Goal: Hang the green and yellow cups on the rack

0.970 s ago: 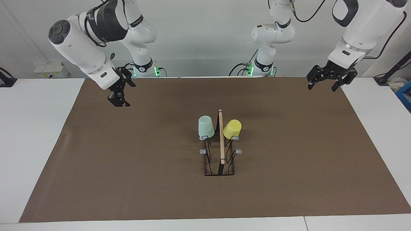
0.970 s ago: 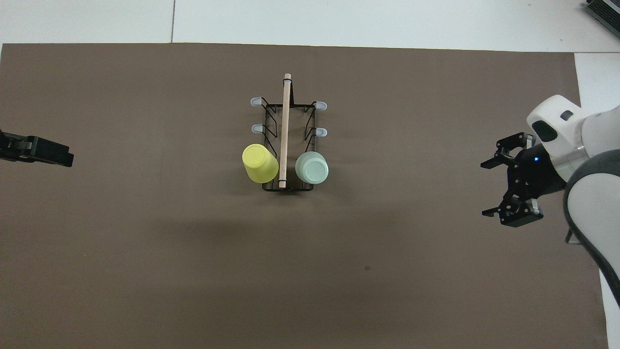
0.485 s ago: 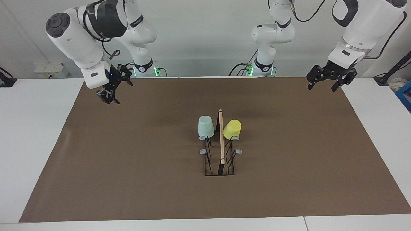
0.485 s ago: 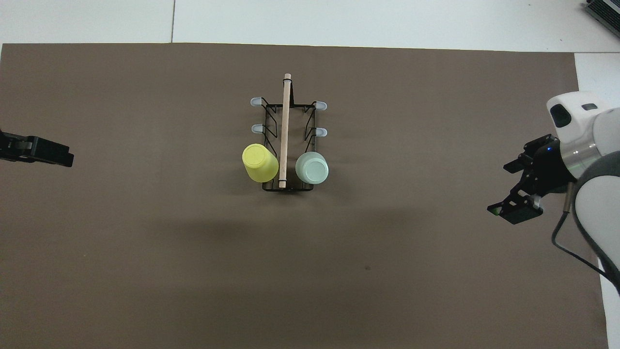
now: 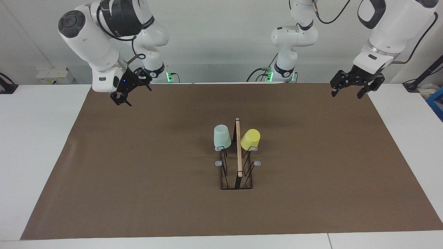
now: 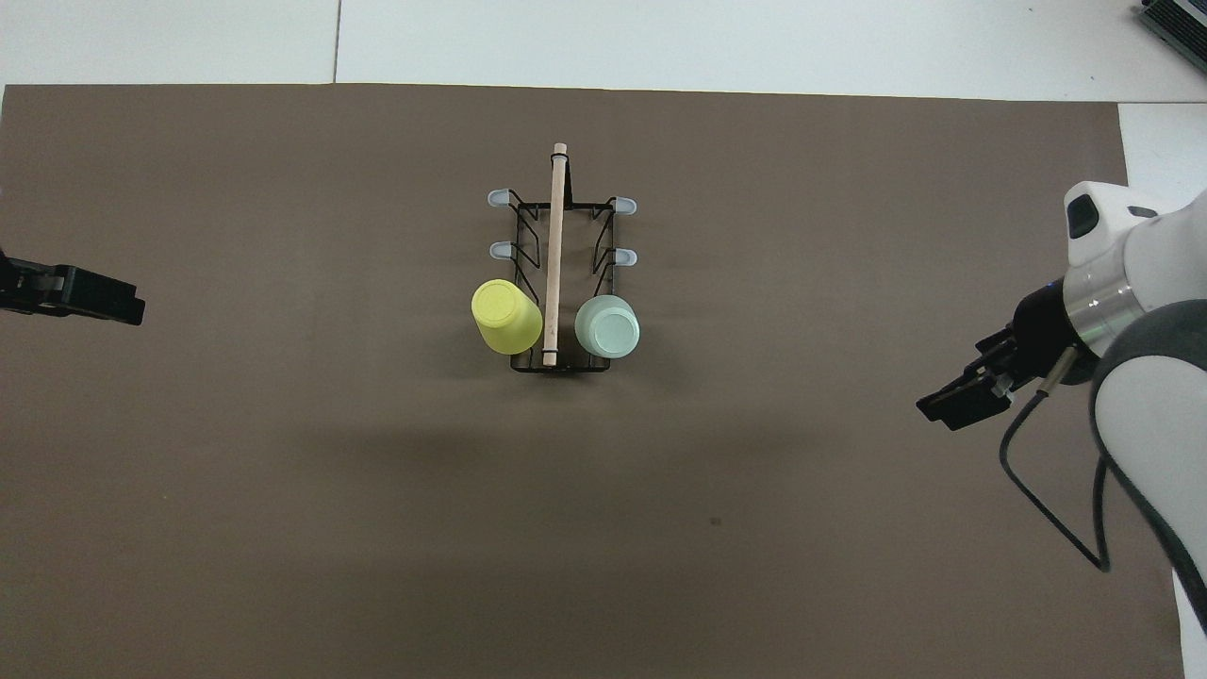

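Note:
The black wire rack (image 5: 238,157) with its wooden rod stands mid-table; it also shows in the overhead view (image 6: 555,236). The mint green cup (image 5: 222,137) (image 6: 607,325) and the yellow cup (image 5: 250,139) (image 6: 506,317) sit upside down on the two pegs nearest to the robots, one on each side of the rod. The yellow cup tilts outward. My right gripper (image 5: 132,93) (image 6: 967,401) is open and empty, up in the air over the mat's edge at the right arm's end. My left gripper (image 5: 349,90) (image 6: 85,294) is open and empty, and waits over the mat's corner at the left arm's end.
A brown mat (image 5: 138,173) covers most of the white table (image 5: 41,138). Four grey-tipped pegs of the rack, such as this one (image 5: 218,163), are bare. A blue object (image 5: 436,102) lies at the table's edge at the left arm's end.
My right gripper has pulled back toward its base and risen a little, its wrist turning. The left arm, the cups and the rack have not moved.

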{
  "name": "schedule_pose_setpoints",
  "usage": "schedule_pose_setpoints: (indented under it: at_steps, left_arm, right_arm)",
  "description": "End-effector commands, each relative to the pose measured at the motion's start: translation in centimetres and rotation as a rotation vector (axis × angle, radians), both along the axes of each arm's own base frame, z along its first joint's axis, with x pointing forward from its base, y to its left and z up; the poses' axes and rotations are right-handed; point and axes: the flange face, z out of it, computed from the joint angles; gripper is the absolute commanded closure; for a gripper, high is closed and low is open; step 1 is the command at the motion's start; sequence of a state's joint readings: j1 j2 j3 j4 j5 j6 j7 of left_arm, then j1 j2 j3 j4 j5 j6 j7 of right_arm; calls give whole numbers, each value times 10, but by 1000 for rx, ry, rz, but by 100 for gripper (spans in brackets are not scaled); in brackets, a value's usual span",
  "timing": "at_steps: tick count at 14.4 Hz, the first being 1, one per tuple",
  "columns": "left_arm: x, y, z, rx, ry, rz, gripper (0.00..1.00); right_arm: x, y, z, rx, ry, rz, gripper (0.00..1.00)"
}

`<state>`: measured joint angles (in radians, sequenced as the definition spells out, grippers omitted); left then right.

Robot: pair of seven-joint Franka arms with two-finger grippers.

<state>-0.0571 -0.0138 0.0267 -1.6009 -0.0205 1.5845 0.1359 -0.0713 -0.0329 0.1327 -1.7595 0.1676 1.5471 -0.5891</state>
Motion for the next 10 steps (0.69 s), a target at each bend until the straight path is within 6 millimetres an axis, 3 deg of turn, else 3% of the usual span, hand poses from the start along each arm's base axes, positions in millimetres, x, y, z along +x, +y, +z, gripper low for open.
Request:
schedule_pose_setpoints:
  at_steps: [1, 4, 10]
  left_arm:
    - [-5, 1, 4, 8, -1, -3, 0]
    - [-5, 1, 5, 5, -3, -7, 0]
    - [-4, 0, 5, -14, -5, -6, 0]
  right_arm:
    - [-3, -24, 1, -24, -13, -57, 0]
    - [15, -29, 5, -110, -133, -165, 0]
    - [18, -20, 9, -172, -148, -408, 0]
